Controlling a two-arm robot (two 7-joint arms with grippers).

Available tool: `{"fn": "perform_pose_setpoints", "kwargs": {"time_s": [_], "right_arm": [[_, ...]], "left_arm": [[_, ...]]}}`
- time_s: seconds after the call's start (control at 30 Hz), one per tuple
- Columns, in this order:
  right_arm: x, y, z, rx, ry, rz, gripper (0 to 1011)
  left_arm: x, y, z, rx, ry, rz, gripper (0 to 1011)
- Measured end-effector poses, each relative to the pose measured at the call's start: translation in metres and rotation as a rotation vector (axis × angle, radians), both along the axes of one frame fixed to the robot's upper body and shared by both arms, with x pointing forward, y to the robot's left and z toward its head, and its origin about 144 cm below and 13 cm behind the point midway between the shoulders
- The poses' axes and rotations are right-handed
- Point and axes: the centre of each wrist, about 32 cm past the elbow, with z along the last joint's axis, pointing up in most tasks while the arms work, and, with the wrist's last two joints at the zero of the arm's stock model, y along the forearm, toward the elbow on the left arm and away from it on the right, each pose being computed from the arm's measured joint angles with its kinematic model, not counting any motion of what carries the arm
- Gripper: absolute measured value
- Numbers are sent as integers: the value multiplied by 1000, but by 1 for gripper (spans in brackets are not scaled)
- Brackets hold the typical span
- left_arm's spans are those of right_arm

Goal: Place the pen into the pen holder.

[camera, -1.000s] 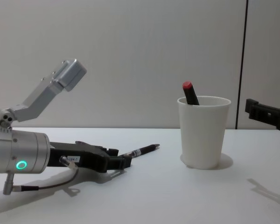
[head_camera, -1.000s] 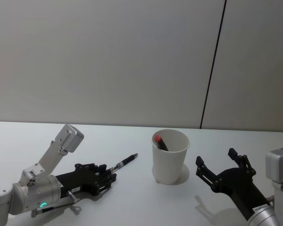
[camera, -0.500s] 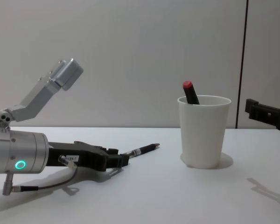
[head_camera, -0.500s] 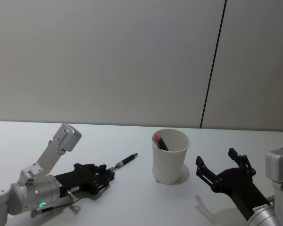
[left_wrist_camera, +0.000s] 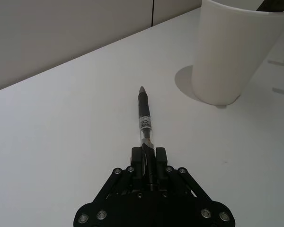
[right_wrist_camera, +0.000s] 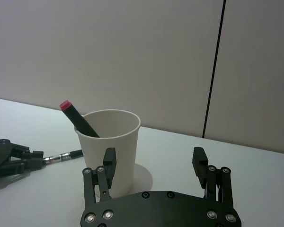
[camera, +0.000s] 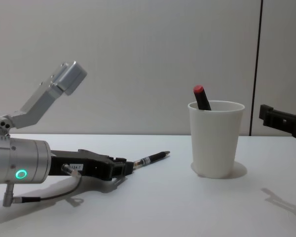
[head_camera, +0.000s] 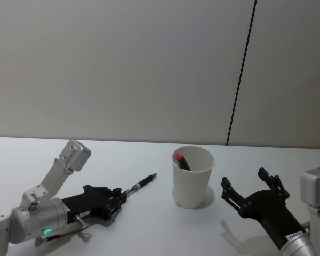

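Observation:
A black pen (head_camera: 141, 183) lies on the white table, its tip pointing toward the pen holder (head_camera: 192, 178), a white paper cup. My left gripper (head_camera: 120, 194) rests low on the table at the pen's rear end. In the left wrist view its fingers (left_wrist_camera: 139, 161) are pressed against both sides of the pen (left_wrist_camera: 145, 120). The pen holder (camera: 216, 140) stands upright to the pen's right. My right gripper (head_camera: 250, 192) hovers open to the right of the cup, with nothing between its fingers (right_wrist_camera: 109, 158).
A black marker with a red cap (head_camera: 180, 160) leans inside the cup (right_wrist_camera: 111, 137). Bare table (head_camera: 165, 229) lies in front of the cup and between the two arms. A grey wall stands behind.
My left gripper has drawn back slightly to the left along the pen and its fingers have narrowed onto the rear end. The pen tip has barely moved. The right arm is still.

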Motion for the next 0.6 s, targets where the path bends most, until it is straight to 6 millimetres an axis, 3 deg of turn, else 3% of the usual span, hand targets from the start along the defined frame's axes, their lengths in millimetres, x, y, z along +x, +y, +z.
{"fn": "perform_pose_setpoints", "kwargs": {"time_s": [0.6], "right_arm": [[0, 0, 0, 0, 0, 0, 1001]], "left_arm": [[-4, 3, 0, -22, -49, 11, 189]]}}
